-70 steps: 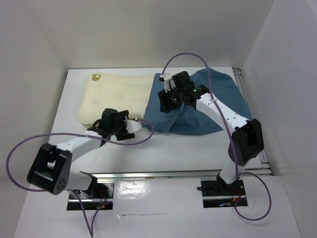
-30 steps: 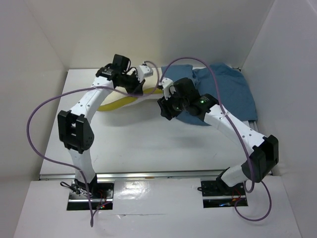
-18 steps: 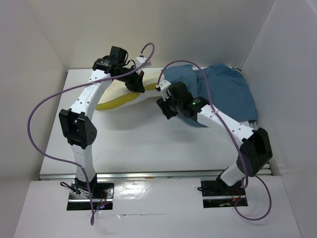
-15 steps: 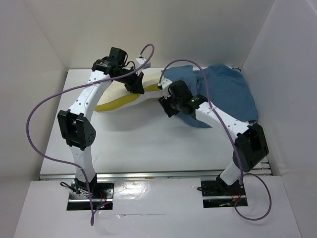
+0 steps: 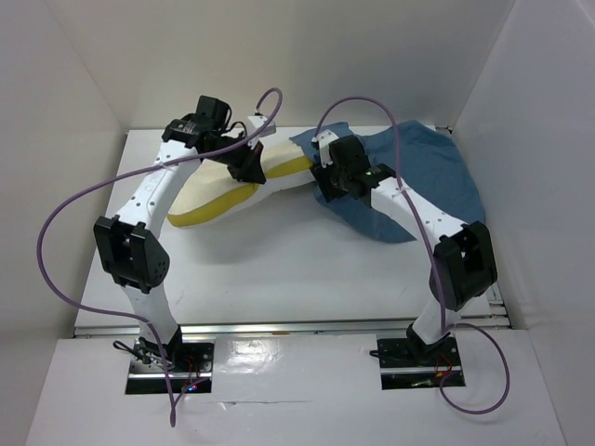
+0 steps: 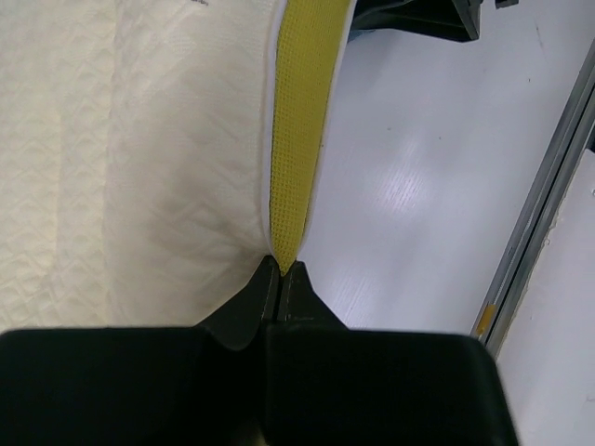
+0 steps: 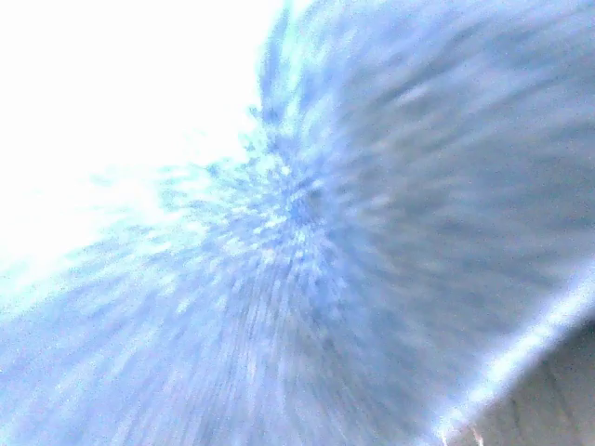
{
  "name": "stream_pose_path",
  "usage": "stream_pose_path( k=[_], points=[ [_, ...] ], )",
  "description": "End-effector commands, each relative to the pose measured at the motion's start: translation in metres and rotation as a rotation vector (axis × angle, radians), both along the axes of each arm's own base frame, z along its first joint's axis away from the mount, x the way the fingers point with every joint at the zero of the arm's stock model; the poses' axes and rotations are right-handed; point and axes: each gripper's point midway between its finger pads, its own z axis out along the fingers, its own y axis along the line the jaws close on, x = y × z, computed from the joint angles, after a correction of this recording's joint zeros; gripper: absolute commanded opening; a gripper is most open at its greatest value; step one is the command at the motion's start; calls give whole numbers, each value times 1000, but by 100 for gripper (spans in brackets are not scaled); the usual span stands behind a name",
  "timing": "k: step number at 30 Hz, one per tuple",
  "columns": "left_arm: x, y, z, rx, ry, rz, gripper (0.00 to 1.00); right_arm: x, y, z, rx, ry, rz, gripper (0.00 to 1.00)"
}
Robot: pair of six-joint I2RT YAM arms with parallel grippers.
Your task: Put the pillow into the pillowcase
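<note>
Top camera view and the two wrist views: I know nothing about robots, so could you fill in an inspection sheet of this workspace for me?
Surface: white table, bare in front of the arms.
Job's things: puffy cream-white pillow with a yellow mesh edge, tilted up on its side; wrinkled dusty-blue cloth pillowcase, lying at the right rear. The pillow's right end meets the cloth; whether it is inside cannot be told.
Clutter: nothing seen.
Grippers: left arm's fingers shut on the pillow's yellow edge; right arm's fingers at the pillowcase's left end, wrist view a blue blur, state unclear.
Cables: purple cables loop above both arms.
Surroundings: white walls; metal rail at the near edge.
</note>
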Motion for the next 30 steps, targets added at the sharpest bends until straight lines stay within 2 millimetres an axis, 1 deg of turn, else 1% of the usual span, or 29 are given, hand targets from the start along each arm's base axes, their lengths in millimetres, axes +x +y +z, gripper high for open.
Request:
stream_pose_path(
  k=[1, 2, 5, 7, 8, 9, 10, 11, 13, 14, 15, 16, 17, 19, 21, 22, 23, 24, 25, 26, 27, 28, 29, 30],
  points=[
    [0, -5, 23, -64, -65, -40, 0, 11, -2, 55, 63, -134, -40, 57],
    [-1, -6, 28, -77, -68, -41, 0, 10, -5, 55, 58, -136, -47, 57],
    [4, -8, 25, -76, -65, -41, 0, 11, -4, 57, 63, -144, -47, 57],
    [5, -8, 28, -78, -74, -41, 0, 13, 0, 66, 81, -158, -35, 57],
    [5, -8, 28, -78, -74, -41, 0, 16, 2, 76, 99, -174, -40, 57],
    [7, -7, 24, -71, -60, -30, 0, 14, 5, 79, 110, -171, -25, 57],
    [7, -7, 24, -71, -60, -30, 0, 13, 8, 83, 127, -166, -17, 57],
    [7, -7, 24, -71, -60, -30, 0, 16, 9, 94, 138, -188, -17, 57],
    [8, -8, 20, -72, -44, -24, 0, 15, 12, 102, 160, -191, -14, 57],
    [8, -8, 20, -72, -44, -24, 0, 9, 17, 103, 171, -181, 1, 57],
    [10, -8, 16, -69, -35, -24, 0, 10, 18, 108, 175, -189, 1, 57],
    [11, -9, 18, -74, -39, -19, 0, 9, 22, 109, 181, -196, 10, 57],
    [10, -9, 14, -72, -30, -19, 0, 8, 22, 105, 176, -189, 10, 57],
    [10, -9, 14, -75, -23, -13, 0, 5, 27, 105, 182, -184, 28, 57],
    [12, -9, 15, -77, -32, -13, 0, 8, 29, 103, 182, -184, 28, 57],
    [12, -9, 15, -77, -32, -13, 0, 7, 35, 96, 183, -173, 44, 57],
    [11, -10, 16, -79, -25, -8, 0, 7, 35, 96, 183, -173, 44, 57],
    [11, -10, 16, -79, -25, -8, 0, 10, 42, 86, 167, -163, 60, 57],
    [11, -10, 16, -79, -25, -8, 0, 14, 43, 87, 164, -175, 67, 53],
    [11, -10, 16, -79, -25, -8, 0, 14, 46, 83, 166, -163, 78, 40],
    [13, -10, 17, -84, -28, -3, 0, 16, 47, 81, 159, -168, 84, 29],
    [13, -10, 17, -85, -28, -3, 0, 19, 54, 83, 174, -167, 103, 19],
    [14, -11, 18, -89, -30, 2, 0, 20, 58, 86, 186, -166, 119, 11],
    [16, -12, 19, -95, -31, 9, 0, 15, 67, 79, 202, -125, 164, 3]
  ],
)
